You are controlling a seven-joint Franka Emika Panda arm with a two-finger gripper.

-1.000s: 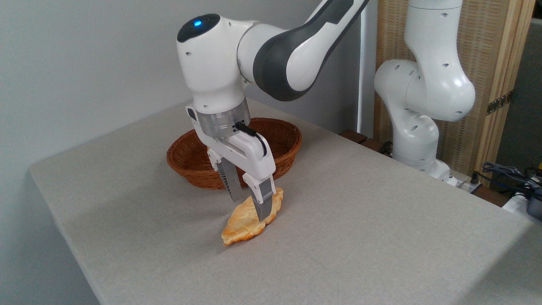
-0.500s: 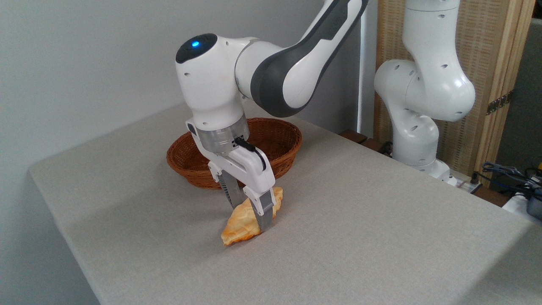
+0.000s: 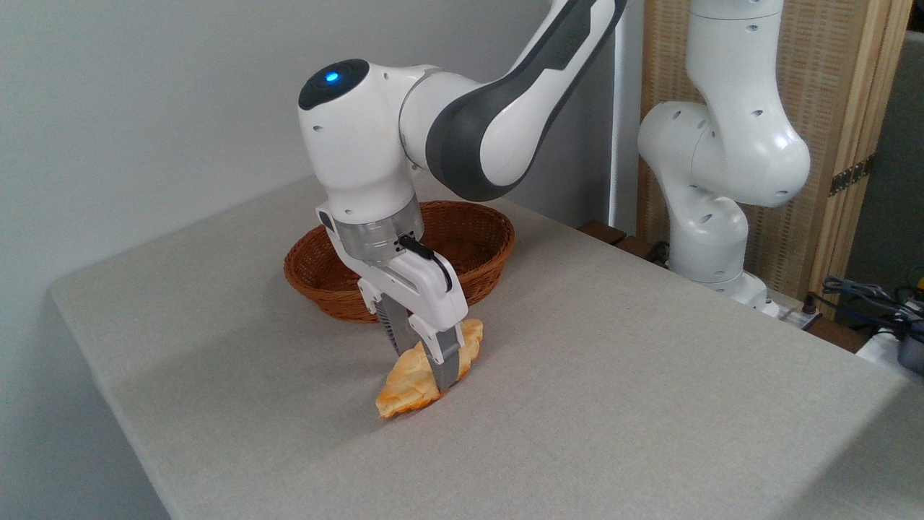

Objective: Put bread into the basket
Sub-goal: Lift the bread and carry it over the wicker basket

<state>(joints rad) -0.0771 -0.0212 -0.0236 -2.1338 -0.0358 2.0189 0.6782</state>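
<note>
The bread (image 3: 411, 377) lies on the counter (image 3: 613, 375) just in front of the basket (image 3: 476, 238), at about 6 o'clock from it, near but apart from the wicker wall. Its long axis runs from a browned tip at 7 o'clock, toward the camera, to the other pointed end at 1 o'clock, which also rests low on the cloth, so the loaf lies about flat.

The gripper (image 3: 422, 368) points almost straight down from above and has its two fingers still wide open and starting to close across the middle of the bread, one finger (image 3: 445, 361) in front of the loaf and the other behind it, set crosswise to its length.

The counter is covered in a plain grey-beige cloth, flat and matte. A pale wall stands at 9 to 12 o'clock. At 2 o'clock the white arm's base (image 3: 711, 238) rises beside the counter's far edge, before a woven wood-framed screen (image 3: 837, 144); cables (image 3: 873, 296) lie at 3 o'clock.

The basket is open at the top and sits at 12 o'clock of the bread, back from the counter's left edge. Bare cloth spreads wide to 3, 5 and 8 o'clock of the bread, and the counter's left edge runs out of view at 8 o'clock.
</note>
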